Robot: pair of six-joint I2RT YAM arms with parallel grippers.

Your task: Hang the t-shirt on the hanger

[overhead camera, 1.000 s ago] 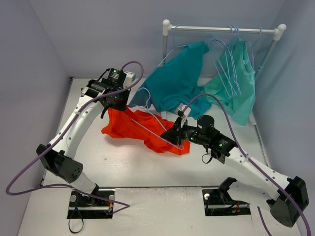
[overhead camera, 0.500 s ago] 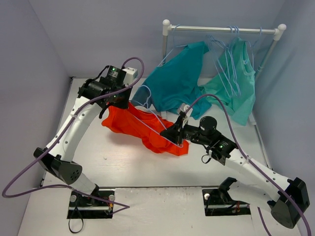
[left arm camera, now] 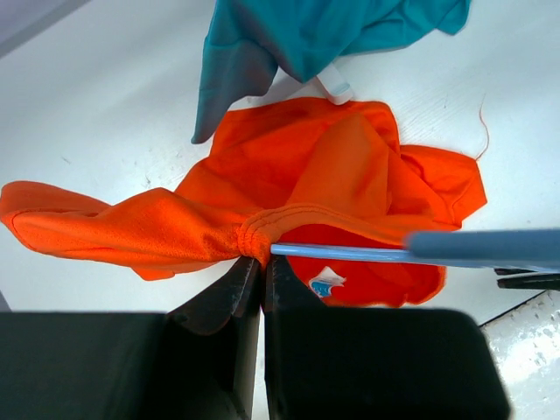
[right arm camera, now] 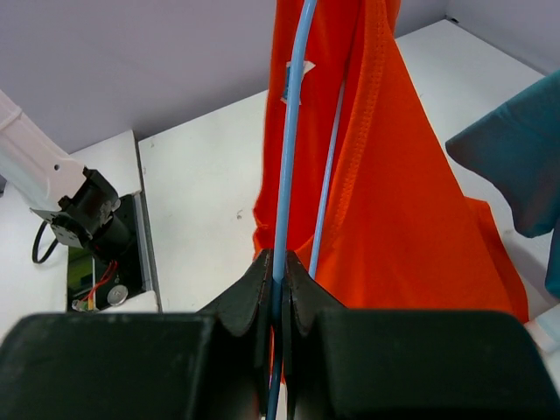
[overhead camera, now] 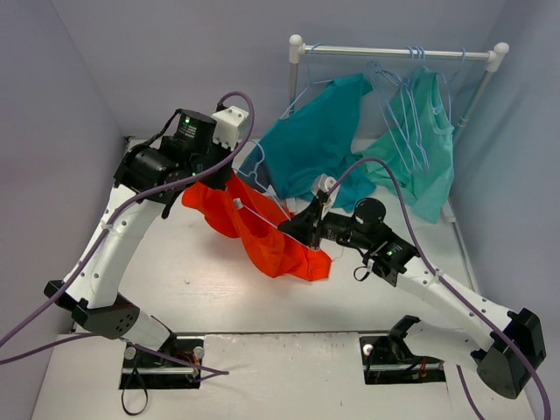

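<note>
Now | left gripper (left arm camera: 261, 267): jaws clamped on the t-shirt's (left arm camera: 332, 166) bunched neck hem, hanger (left arm camera: 350, 253) bar just beside them | right gripper (right arm camera: 278, 267): jaws pinching the hanger wire, t-shirt ahead

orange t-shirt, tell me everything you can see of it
The t-shirt is bright orange-red, thin fabric with stitched hems and a small white label inside the neck. It hangs crumpled and partly lifted; the left gripper has its jaws shut on a bunched seam. The pale blue hanger, held by the right gripper, runs inside it. Its lower part seems to rest on the table.
</note>
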